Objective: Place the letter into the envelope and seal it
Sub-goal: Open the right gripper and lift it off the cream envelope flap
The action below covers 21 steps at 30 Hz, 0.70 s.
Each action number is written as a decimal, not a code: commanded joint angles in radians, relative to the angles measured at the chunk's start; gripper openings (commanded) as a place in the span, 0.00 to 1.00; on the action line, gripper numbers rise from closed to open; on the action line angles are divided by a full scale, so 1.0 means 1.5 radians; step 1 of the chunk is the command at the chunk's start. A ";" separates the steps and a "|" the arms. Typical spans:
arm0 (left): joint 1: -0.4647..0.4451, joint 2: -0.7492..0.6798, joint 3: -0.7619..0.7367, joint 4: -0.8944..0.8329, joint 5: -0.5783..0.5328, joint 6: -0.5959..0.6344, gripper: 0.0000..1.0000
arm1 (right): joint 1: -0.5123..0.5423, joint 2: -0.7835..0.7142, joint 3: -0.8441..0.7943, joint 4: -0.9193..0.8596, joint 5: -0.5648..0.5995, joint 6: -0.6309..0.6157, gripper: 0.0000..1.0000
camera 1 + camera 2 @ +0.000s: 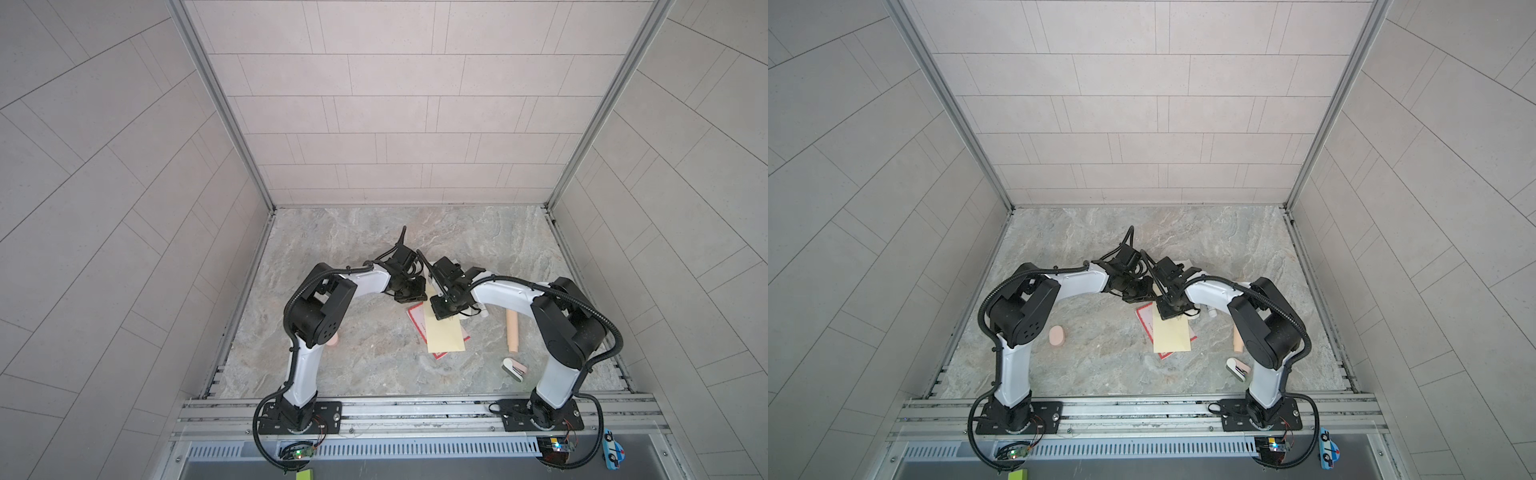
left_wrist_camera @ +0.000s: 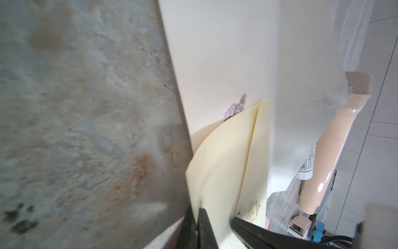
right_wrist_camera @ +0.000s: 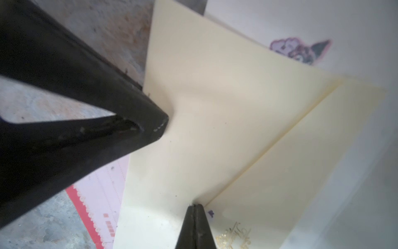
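The envelope (image 2: pixel 215 54) is an off-white sheet with a small purple-and-dark mark (image 3: pixel 301 49), and it lies flat on the marble table. What looks like its flap (image 2: pixel 308 64) is spread open along a straight crease. A pale yellow folded paper (image 1: pixel 446 334) with gold script rests partly over it. My left gripper (image 2: pixel 197 210) is shut on the edge of the yellow paper's upper layer, which is bowed upward. My right gripper (image 3: pixel 195 205) is shut at the end of that paper's crease. Both grippers meet at the table's middle in both top views. I cannot pick out the letter.
A pink lined sheet with a red border (image 1: pixel 417 320) lies under the yellow paper. A peach roller (image 1: pixel 512 330), a white tube (image 2: pixel 305 168) and a white-and-pink tool (image 1: pixel 514 369) sit to the right. A peach oval block (image 1: pixel 1057 336) sits to the left. Tiled walls enclose three sides.
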 commanded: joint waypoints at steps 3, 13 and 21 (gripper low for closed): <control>-0.002 -0.009 -0.004 0.030 0.015 -0.004 0.00 | 0.030 0.107 -0.037 -0.107 0.032 0.005 0.00; 0.000 -0.018 -0.004 0.045 0.038 -0.007 0.00 | -0.007 -0.088 -0.045 0.008 -0.055 0.001 0.18; 0.003 -0.030 -0.012 0.064 0.075 -0.005 0.00 | -0.119 -0.221 -0.069 0.072 -0.125 0.074 0.34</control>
